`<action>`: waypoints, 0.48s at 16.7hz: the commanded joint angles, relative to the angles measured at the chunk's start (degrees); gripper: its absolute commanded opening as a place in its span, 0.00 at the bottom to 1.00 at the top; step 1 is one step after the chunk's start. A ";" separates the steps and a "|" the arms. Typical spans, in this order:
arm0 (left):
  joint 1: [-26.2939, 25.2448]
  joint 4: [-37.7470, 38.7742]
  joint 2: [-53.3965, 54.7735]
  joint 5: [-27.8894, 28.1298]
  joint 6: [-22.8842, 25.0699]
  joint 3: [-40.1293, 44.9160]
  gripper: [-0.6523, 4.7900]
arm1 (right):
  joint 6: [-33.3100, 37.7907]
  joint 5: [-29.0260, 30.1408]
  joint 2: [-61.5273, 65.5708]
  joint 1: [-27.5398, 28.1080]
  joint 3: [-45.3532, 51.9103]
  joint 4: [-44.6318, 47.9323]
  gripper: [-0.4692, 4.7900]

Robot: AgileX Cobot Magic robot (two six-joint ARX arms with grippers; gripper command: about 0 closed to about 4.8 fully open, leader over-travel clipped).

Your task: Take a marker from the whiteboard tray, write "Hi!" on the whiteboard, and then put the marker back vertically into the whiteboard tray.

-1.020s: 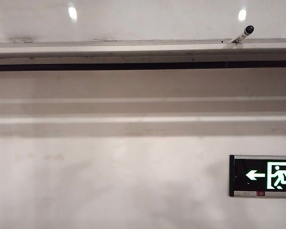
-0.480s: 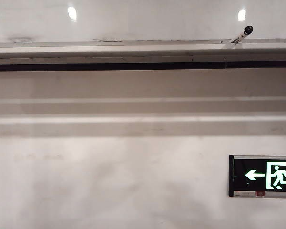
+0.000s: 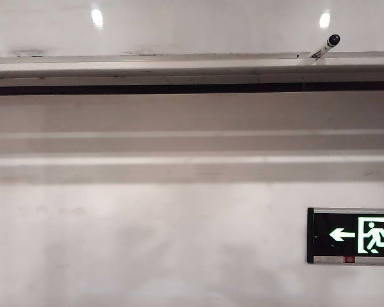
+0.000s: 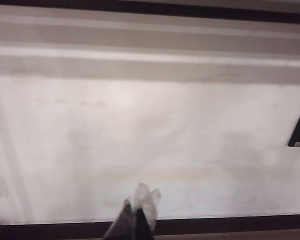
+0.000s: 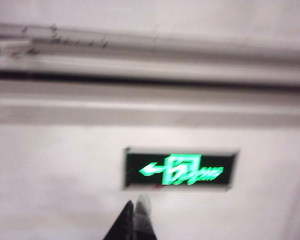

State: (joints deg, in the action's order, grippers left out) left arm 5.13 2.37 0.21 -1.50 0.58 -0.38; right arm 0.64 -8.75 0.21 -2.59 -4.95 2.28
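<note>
White and shiny, the whiteboard (image 3: 192,25) runs across the far top of the scene, and no writing shows on the part I can see. Under it sits the long grey whiteboard tray (image 3: 147,67). The marker (image 3: 325,47) stands in the tray far to the right, leaning over, black cap up.

Neither arm shows in the outside view. The left gripper (image 4: 134,222) is pinched closed and holds nothing, low down by the wall. The right gripper (image 5: 136,220) is closed and empty too (its picture is blurry), pointing near the green exit sign (image 5: 181,168).

I think step 1, getting the marker, is not done. Next, the right gripper must open, go up to the marker, and pinch its barrel.
</note>
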 commanded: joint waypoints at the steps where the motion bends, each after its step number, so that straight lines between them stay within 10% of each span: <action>1: 0.02 -0.74 -0.04 -0.22 0.26 -0.02 0.11 | 2.78 0.76 -0.09 -0.15 3.91 2.75 0.08; 8: 0.02 -0.72 -0.04 -0.22 0.26 -0.02 0.11 | 2.56 0.94 -0.09 -0.13 4.46 0.76 0.08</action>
State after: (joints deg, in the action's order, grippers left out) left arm 5.13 2.37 0.23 -1.50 0.56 -0.38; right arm 3.18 -7.88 0.19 -2.76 -0.36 2.59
